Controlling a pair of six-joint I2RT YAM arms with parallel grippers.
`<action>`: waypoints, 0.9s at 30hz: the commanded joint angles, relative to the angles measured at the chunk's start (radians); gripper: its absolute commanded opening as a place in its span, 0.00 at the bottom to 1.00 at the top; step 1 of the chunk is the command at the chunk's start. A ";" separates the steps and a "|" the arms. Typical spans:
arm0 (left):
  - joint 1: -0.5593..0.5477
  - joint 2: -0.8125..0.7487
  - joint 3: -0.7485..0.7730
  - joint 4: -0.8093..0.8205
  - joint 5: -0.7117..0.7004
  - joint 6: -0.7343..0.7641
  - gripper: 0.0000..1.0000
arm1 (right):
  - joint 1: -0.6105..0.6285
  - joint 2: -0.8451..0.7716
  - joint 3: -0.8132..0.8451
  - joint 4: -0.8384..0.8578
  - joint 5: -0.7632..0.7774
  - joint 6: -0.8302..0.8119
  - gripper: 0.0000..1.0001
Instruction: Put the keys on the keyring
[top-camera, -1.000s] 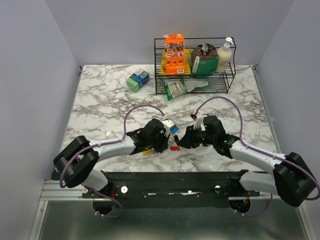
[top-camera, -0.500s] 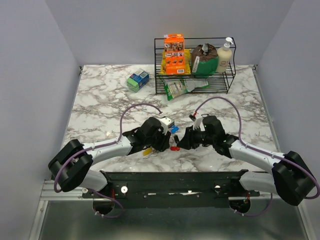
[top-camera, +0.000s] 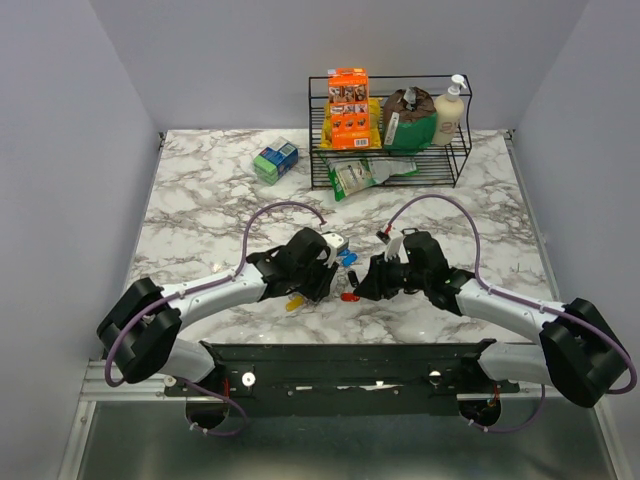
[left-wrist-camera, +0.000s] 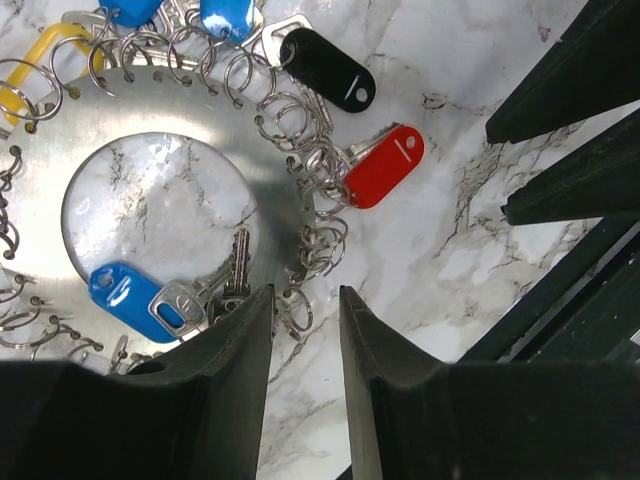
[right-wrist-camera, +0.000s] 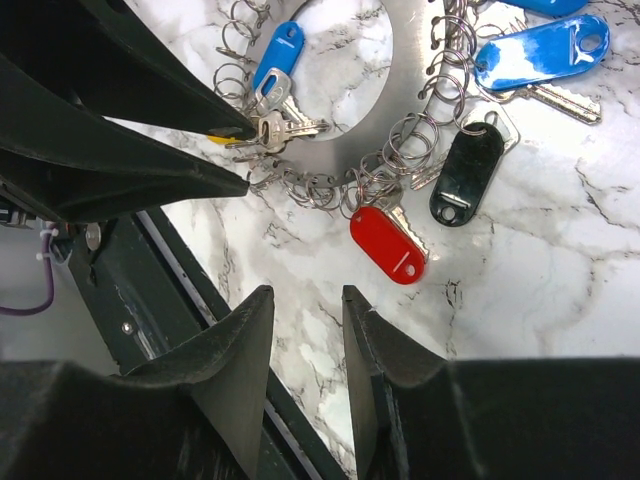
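The keyring (left-wrist-camera: 270, 190) is a flat silvery ring rimmed with small split rings, lying on the marble between both grippers. Keys with a red tag (left-wrist-camera: 385, 168), a black tag (left-wrist-camera: 328, 68) and a yellow tag (left-wrist-camera: 45, 55) hang at its edge. A blue-tagged key (left-wrist-camera: 125, 290) lies inside its hole. My left gripper (left-wrist-camera: 305, 295) stands open over the ring's near rim, one finger partly covering that key and nothing between its jaws. My right gripper (right-wrist-camera: 306, 292) is open and empty, just short of the red tag (right-wrist-camera: 390, 245) and the keyring (right-wrist-camera: 410, 60).
A black wire rack (top-camera: 390, 150) with packets and a soap bottle stands at the back. A green and blue box (top-camera: 275, 160) lies left of it. The black rail (top-camera: 350, 355) runs along the table's near edge, close under both grippers.
My left gripper has gone from nearly shut to open and has moved a little farther over the ring. The right gripper has hardly moved.
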 joint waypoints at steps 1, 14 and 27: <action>0.002 0.018 0.040 -0.090 -0.008 0.064 0.41 | -0.005 0.001 0.007 0.008 -0.017 -0.022 0.43; -0.015 0.046 0.039 -0.064 0.062 0.128 0.42 | -0.005 0.001 0.015 -0.002 -0.015 -0.026 0.43; -0.024 0.144 0.074 -0.030 0.067 0.145 0.43 | -0.005 -0.019 0.007 -0.018 0.000 -0.037 0.43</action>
